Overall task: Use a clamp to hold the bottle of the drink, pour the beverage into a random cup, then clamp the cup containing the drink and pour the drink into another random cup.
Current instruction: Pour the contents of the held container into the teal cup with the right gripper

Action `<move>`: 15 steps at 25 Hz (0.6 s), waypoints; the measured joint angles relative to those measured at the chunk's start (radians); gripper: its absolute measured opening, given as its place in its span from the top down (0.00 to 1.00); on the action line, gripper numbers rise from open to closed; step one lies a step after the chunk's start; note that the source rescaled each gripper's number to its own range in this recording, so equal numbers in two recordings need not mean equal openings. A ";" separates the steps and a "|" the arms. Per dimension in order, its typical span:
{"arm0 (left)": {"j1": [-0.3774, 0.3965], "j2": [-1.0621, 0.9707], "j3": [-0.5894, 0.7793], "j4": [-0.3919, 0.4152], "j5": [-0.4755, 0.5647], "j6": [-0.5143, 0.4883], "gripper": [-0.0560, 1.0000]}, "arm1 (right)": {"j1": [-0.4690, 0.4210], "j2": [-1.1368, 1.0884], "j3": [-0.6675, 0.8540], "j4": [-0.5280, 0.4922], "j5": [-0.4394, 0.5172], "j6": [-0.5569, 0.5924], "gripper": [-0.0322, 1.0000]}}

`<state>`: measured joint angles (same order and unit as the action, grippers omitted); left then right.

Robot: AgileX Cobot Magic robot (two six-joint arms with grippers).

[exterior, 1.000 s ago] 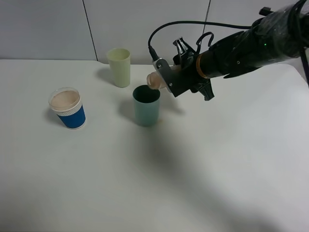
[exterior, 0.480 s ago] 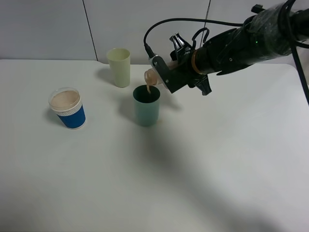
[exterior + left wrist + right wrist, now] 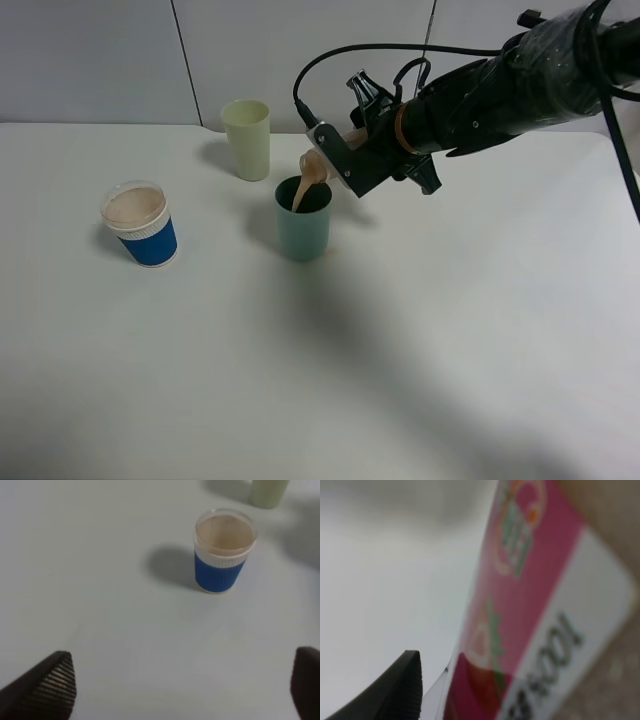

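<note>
My right gripper (image 3: 338,160) is shut on the bottle (image 3: 322,163), which is tipped mouth-down over the teal-green cup (image 3: 303,222) at the table's middle. A tan-brown stream of beverage (image 3: 300,193) runs from the bottle's mouth into that cup. In the right wrist view the bottle's pink-red label (image 3: 530,605) fills the frame beside one black fingertip (image 3: 400,687). The short blue cup (image 3: 143,226) with a white band stands at the left, its top showing pale tan. In the left wrist view my left gripper (image 3: 180,687) hovers open and empty, well short of the blue cup (image 3: 220,555).
A taller pale yellow-green tumbler (image 3: 247,138) stands behind the teal cup near the back wall, and its base shows in the left wrist view (image 3: 269,491). The white table (image 3: 400,360) stretches bare toward the front and right.
The right gripper has tipped the bottle further and shifted slightly left. The beverage started to pour and now streams into the teal cup. The left gripper has not moved.
</note>
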<state>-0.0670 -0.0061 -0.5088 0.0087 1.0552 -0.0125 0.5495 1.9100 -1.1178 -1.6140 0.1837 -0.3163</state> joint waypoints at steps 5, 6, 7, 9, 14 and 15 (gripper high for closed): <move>0.000 0.000 0.000 0.000 0.000 0.000 0.40 | 0.005 0.000 0.000 0.000 0.018 -0.013 0.95; 0.000 0.000 0.000 0.000 0.000 0.000 0.40 | 0.005 0.000 0.000 0.000 0.018 -0.013 0.95; 0.000 0.000 0.000 0.000 0.000 0.000 0.40 | 0.005 0.000 0.000 0.000 0.019 -0.014 0.95; 0.000 0.000 0.000 0.000 0.000 0.000 0.40 | 0.005 0.000 0.000 -0.002 0.020 -0.015 0.95; 0.000 0.000 0.000 0.000 0.000 0.000 0.40 | 0.005 0.000 0.000 -0.011 0.022 -0.015 0.95; 0.000 0.000 0.000 0.000 0.000 0.000 0.40 | 0.005 0.000 0.000 -0.011 0.022 -0.015 0.95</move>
<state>-0.0670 -0.0061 -0.5088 0.0087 1.0552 -0.0125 0.5548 1.9100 -1.1178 -1.6249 0.2060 -0.3309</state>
